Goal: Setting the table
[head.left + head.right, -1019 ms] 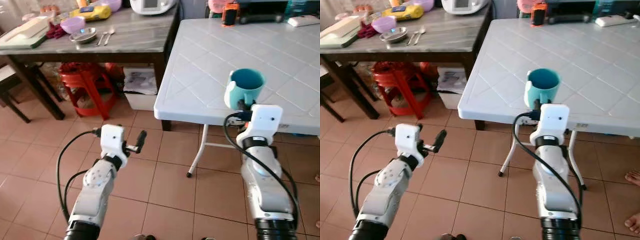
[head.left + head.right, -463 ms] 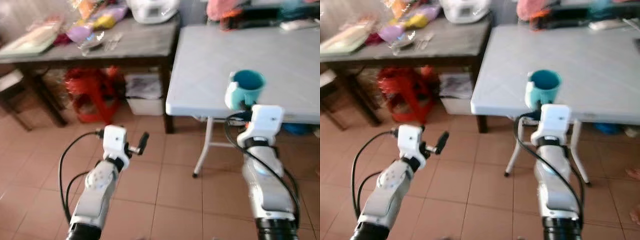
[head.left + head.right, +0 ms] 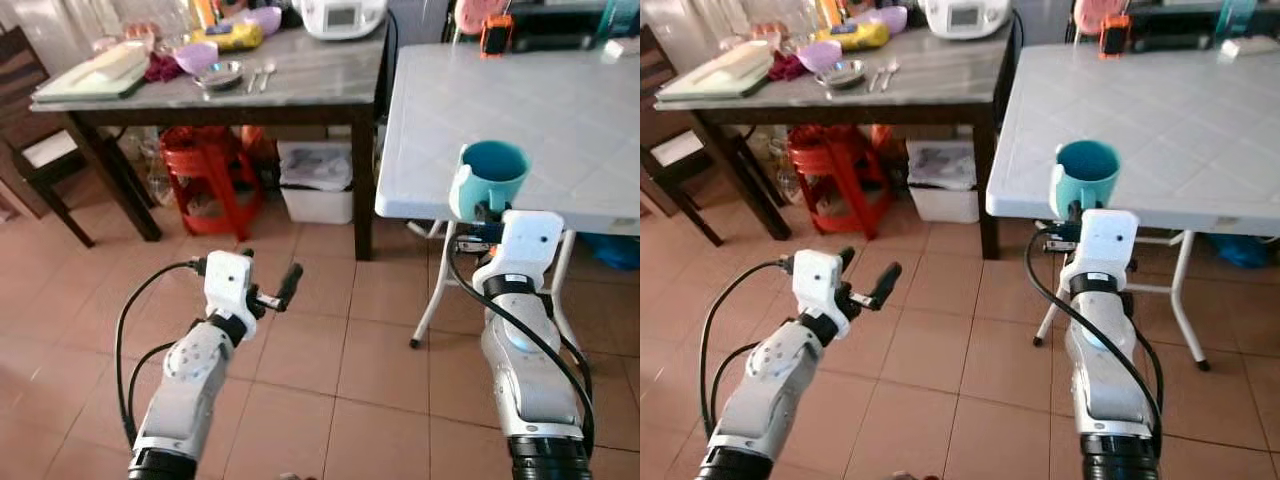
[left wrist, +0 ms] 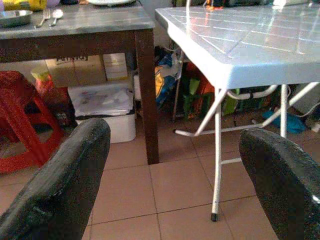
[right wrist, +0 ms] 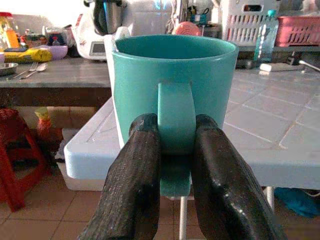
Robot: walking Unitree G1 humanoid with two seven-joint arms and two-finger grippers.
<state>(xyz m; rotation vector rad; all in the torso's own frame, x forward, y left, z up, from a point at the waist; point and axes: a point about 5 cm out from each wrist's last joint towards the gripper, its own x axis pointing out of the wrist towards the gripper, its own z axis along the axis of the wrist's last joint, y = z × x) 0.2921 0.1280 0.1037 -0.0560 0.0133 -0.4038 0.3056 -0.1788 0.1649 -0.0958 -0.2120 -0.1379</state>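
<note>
**Mug in transit: handle pinch, table edge ahead**

The right gripper (image 5: 172, 165) pinches the teal mug (image 3: 492, 175) by its handle, fingers (image 5: 135, 170) pressed against both sides. The mug is upright, held off the floor just in front of the near edge of the white folding table (image 3: 520, 110). The left gripper (image 3: 272, 290) is spread wide, holds nothing, and hangs over the tiled floor (image 3: 330, 360). The dark wooden table (image 3: 300, 85) with cutlery and bowls stands far left.

Risks:
- The pinch covers the handle alone; a jolt while walking may swing or tilt the mug.
- A low approach may strike the table edge with the mug base.
</note>
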